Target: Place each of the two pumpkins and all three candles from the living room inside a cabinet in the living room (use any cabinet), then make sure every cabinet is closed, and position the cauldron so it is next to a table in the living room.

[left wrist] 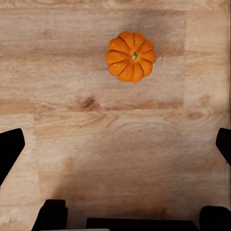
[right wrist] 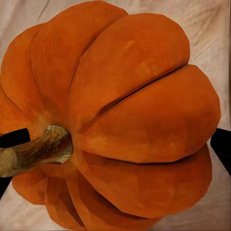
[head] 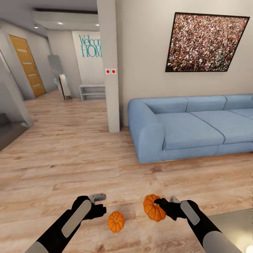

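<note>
One small orange pumpkin [head: 116, 221] sits upright on the wooden floor, stem up. My left gripper [head: 99, 210] hangs just to its left, above the floor. In the left wrist view this pumpkin [left wrist: 131, 56] lies ahead of the open gripper [left wrist: 115, 147], whose black fingers [left wrist: 10, 149] are spread wide with nothing between them. My right gripper [head: 164, 208] is shut on a second pumpkin [head: 153, 208], lifted off the floor and tipped sideways. Up close that pumpkin [right wrist: 130, 115] lies between the fingertips [right wrist: 220, 149] with its stem to one side. The candles, cabinet and cauldron are out of view.
A blue sofa [head: 189, 123] stands ahead on the right against the wall, below a framed picture [head: 207, 42]. A white pillar [head: 110, 70] rises left of it. A hallway with a low shelf [head: 92, 92] and a wooden door [head: 28, 65] opens far left. A grey surface [head: 235, 225] edges in at the lower right.
</note>
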Controlling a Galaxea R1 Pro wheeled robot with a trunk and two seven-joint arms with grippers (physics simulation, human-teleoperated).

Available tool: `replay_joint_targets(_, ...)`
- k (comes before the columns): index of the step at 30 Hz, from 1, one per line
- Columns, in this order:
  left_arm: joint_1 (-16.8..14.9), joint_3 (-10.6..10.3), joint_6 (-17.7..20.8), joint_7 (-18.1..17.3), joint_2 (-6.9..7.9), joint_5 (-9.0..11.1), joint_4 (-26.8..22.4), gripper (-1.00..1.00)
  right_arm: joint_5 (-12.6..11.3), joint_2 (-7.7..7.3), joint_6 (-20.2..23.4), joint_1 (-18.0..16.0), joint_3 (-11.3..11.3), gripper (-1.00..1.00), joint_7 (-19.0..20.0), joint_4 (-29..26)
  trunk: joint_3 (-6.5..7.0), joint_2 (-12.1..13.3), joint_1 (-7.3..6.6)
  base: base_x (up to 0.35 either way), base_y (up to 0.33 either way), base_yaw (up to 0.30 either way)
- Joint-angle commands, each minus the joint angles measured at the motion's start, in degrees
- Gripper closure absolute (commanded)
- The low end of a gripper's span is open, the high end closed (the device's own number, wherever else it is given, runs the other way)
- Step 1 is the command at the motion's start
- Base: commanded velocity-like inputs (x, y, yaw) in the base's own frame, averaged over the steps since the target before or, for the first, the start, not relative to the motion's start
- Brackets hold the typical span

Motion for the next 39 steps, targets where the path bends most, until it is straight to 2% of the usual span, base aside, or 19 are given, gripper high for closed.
replay_joint_targets(1, 0.0, -0.2, 0.0, 0.6, 0.08, 0.6, -0.1, -1.0, -0.9, -0.06, 0.0, -0.1, 0.3, 1.0, -0.4, -0.1, -0.05, 0.0, 0.02, 0.268, 0.052, -0.213)
replay_joint_targets(7, 0.0, -0.2, 0.0, 0.5, 0.12, 0.6, -0.1, -1.0, -0.9, -0.06, 0.0, -0.1, 0.4, 1.0, -0.4, -0.1, -0.05, 0.0, 0.02, 0.246, 0.102, -0.056)
replay_joint_targets(17, 0.0, -0.2, 0.0, 0.6, 0.04, 0.6, -0.1, -1.0, -0.8, -0.06, 0.0, -0.1, 0.4, 1.0, -0.5, -0.1, -0.05, 0.0, 0.02, 0.095, 0.083, -0.002)
replay_joint_targets(39, 0.0, -0.2, 0.0, 0.6, 0.05, 0.6, 0.1, -1.0, -0.8, -0.06, 0.0, -0.1, 0.4, 1.0, -0.5, -0.1, -0.05, 0.0, 0.02, 0.225, -0.115, 0.0)
